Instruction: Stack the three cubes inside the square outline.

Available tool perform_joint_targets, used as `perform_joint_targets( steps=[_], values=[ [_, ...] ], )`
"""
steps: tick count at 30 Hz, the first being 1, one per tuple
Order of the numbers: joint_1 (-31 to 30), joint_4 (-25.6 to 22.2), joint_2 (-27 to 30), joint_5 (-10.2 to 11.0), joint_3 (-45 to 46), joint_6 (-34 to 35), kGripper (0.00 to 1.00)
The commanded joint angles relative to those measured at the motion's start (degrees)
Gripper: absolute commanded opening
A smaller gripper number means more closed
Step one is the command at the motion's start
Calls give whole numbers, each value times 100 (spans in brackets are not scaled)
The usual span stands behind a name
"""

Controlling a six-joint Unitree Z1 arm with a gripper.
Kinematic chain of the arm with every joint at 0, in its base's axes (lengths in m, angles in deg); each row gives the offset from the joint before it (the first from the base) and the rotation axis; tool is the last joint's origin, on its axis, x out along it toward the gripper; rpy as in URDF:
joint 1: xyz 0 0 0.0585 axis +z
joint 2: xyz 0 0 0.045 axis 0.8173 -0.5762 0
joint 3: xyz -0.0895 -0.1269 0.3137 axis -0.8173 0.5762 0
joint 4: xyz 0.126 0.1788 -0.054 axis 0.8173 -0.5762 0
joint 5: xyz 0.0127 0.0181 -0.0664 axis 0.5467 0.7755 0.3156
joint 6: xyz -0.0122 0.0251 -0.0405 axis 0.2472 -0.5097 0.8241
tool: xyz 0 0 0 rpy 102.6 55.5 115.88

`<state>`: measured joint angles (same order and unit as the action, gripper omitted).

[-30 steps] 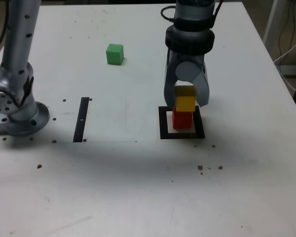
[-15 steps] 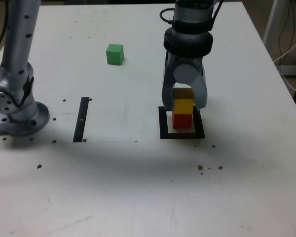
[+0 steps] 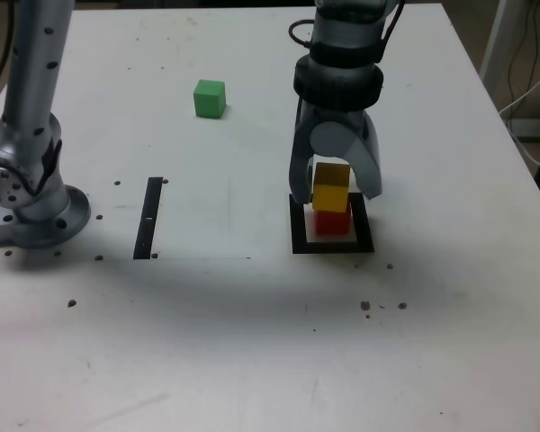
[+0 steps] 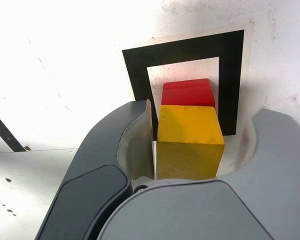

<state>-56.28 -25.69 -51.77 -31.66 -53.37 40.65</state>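
Jaws [image 3: 335,191] spread wide around the yellow cube [image 3: 331,185], gap on one side at least, nothing gripped. Yellow cube sits between the jaws on the red cube [image 3: 332,221], slightly offset; both matte, sharp-edged. Red cube rests on the white centre of the flat black square outline [image 3: 298,232], directly below the jaws. Green cube [image 3: 209,98] well apart from the jaws on the white, speckled worktop [image 3: 252,342]. Jaw shells smooth, curved grey.
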Motion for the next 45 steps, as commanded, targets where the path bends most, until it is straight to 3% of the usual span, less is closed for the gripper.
perform_joint_targets(
  steps=[1,8,23,30,45],
  values=[
    [-12,20,34,20,-14,-12,99],
    [-12,-13,213,150,-23,-19,99],
    [513,-771,976,974,454,96,99],
    [1190,-985,1315,1327,603,-134,99],
    [2981,-932,1208,1602,528,-1446,100]
  ],
)
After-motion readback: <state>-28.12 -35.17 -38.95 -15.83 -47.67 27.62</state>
